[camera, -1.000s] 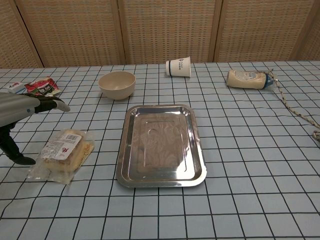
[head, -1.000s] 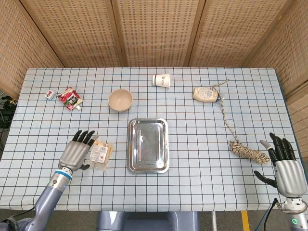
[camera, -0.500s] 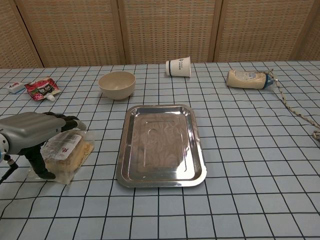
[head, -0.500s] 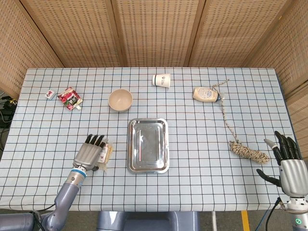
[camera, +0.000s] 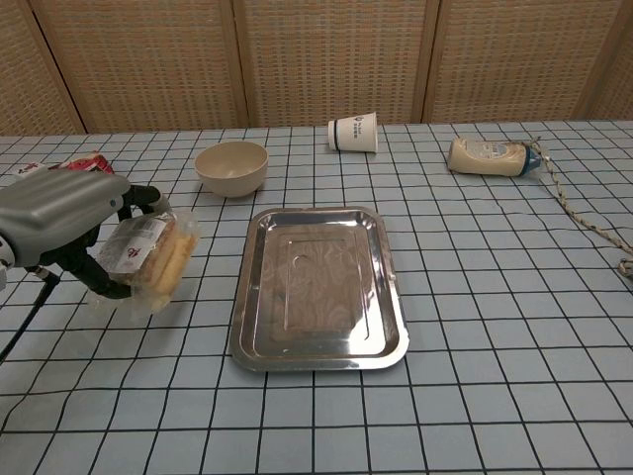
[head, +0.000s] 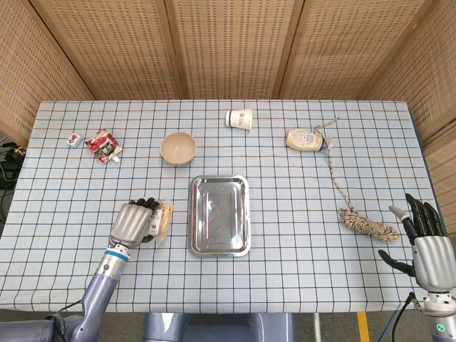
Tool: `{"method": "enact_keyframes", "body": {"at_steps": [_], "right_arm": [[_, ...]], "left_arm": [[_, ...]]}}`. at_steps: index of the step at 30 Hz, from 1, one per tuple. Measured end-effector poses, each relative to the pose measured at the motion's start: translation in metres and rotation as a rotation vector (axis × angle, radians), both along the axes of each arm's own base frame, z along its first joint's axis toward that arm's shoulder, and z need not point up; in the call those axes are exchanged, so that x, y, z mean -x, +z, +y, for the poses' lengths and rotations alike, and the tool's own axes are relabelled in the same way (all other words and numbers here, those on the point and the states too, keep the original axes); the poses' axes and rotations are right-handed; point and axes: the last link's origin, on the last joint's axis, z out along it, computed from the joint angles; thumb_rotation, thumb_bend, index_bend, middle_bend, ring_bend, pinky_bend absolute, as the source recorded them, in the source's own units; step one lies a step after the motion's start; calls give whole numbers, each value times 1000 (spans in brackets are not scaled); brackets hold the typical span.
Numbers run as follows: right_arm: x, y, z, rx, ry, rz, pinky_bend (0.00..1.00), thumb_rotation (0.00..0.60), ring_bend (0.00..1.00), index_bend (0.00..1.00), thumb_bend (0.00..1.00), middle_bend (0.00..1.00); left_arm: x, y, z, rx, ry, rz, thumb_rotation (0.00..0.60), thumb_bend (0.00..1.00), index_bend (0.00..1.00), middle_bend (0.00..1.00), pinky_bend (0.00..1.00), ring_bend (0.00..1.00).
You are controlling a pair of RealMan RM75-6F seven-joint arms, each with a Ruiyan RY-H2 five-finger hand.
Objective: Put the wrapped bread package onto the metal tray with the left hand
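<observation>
My left hand (head: 132, 223) (camera: 61, 218) grips the wrapped bread package (camera: 154, 259) (head: 162, 219), a clear bag with yellowish bread and a label. It holds the package tilted and lifted off the checked tablecloth, just left of the metal tray (camera: 318, 285) (head: 219, 214). The tray is rectangular, shiny and bare inside. My right hand (head: 427, 242) hangs at the table's near right edge with fingers spread and nothing in it; only the head view shows it.
A beige bowl (camera: 231, 167) sits behind the tray, with a tipped paper cup (camera: 353, 132) further back. At the back right lies a squeeze bottle (camera: 492, 156), and a rope (head: 365, 223) runs down the right side. A red snack packet (head: 104, 144) lies far left.
My left hand has closed around the bread package and raised it off the cloth, tilting it toward the tray. The right hand has barely moved.
</observation>
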Motion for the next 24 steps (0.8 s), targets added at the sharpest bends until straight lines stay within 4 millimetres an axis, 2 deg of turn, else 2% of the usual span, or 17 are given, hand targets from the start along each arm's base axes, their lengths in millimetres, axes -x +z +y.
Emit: {"method": "enact_keyframes", "body": {"at_steps": [4, 7, 15, 17, 19, 21, 22, 24], "right_arm": [[0, 1, 0, 0, 1, -6, 0, 600, 0, 214, 0, 0], [1, 1, -1, -3, -2, -13, 0, 600, 0, 214, 0, 0], [4, 3, -4, -5, -14, -34, 0, 600, 0, 214, 0, 0], [5, 5, -4, -1, -18, -41, 0, 600, 0, 214, 0, 0], [7, 7, -5, 6, -23, -46, 0, 600, 0, 214, 0, 0], [10, 10, -6, 13, -32, -55, 0, 600, 0, 214, 0, 0], [11, 11, -6, 15, -37, -59, 0, 600, 0, 214, 0, 0], [13, 13, -6, 16, -43, -62, 0, 600, 0, 214, 0, 0]], "left_arm": [[-23, 8, 9, -10, -46, -54, 600, 392, 620, 362, 499, 390], [-43, 7, 17, -14, -93, -65, 600, 389, 614, 362, 499, 390], [-92, -26, 31, 33, -153, -100, 600, 375, 575, 324, 486, 376], [-101, -37, 35, 42, -162, -97, 600, 357, 467, 198, 439, 276], [-107, -49, 37, 69, -158, -87, 600, 282, 218, 27, 251, 72], [-110, -55, 38, 98, -143, -73, 600, 203, 66, 0, 80, 0], [-112, -59, 38, 118, -133, -62, 600, 163, 27, 0, 25, 0], [-115, -63, 38, 146, -126, -42, 600, 117, 1, 0, 3, 0]]}}
